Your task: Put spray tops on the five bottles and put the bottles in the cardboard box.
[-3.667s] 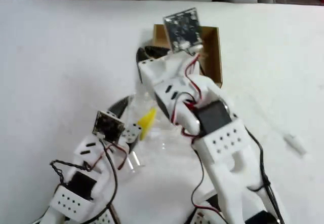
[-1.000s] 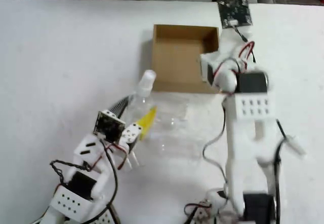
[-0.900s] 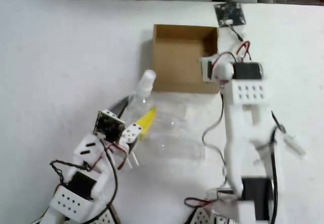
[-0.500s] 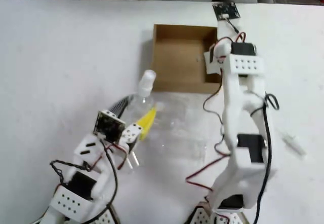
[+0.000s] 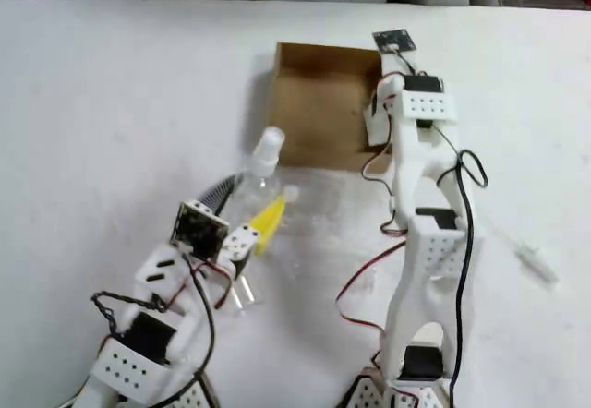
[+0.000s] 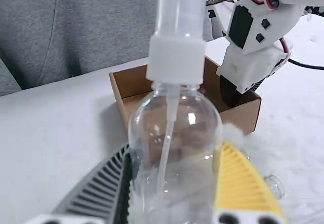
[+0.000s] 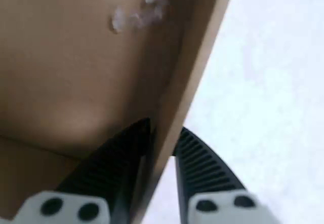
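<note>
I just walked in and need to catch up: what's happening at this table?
The left tool is closed around a clear bottle that already has its spray top on, holding it near the front corner of the cardboard box. The right tool straddles the box wall on its own side and appears to be pinching it. Another bottle, without a top, lies on the table nearby.

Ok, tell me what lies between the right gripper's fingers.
A side wall of the cardboard box; the right gripper straddles it, seen in the right wrist view.
</note>
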Robot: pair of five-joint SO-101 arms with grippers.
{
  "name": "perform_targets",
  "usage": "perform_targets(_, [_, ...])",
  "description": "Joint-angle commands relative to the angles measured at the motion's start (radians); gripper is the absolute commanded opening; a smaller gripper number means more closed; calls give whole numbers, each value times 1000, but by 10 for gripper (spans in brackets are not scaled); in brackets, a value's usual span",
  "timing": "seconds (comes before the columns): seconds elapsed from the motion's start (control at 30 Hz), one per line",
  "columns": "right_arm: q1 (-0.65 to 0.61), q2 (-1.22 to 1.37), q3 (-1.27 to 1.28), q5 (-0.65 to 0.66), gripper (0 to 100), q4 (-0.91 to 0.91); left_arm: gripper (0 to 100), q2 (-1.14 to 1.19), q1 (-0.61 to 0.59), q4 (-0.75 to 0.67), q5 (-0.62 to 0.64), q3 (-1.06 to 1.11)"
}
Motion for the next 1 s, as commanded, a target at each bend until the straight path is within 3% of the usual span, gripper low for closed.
perform_targets(0.0, [-47, -7, -107, 110, 24, 134, 20, -16, -33, -40, -11, -6])
perform_targets(0.3, [-74, -15, -26, 269, 16, 163, 20, -18, -44, -40, -11, -9])
perform_targets(0.73, [-48, -70, 74, 215, 17, 142, 20, -16, -84, -83, -3, -9])
perform_targets(0.97, [-65, -288, 416, 209, 16, -54, 20, -15, -84, -83, -3, -9])
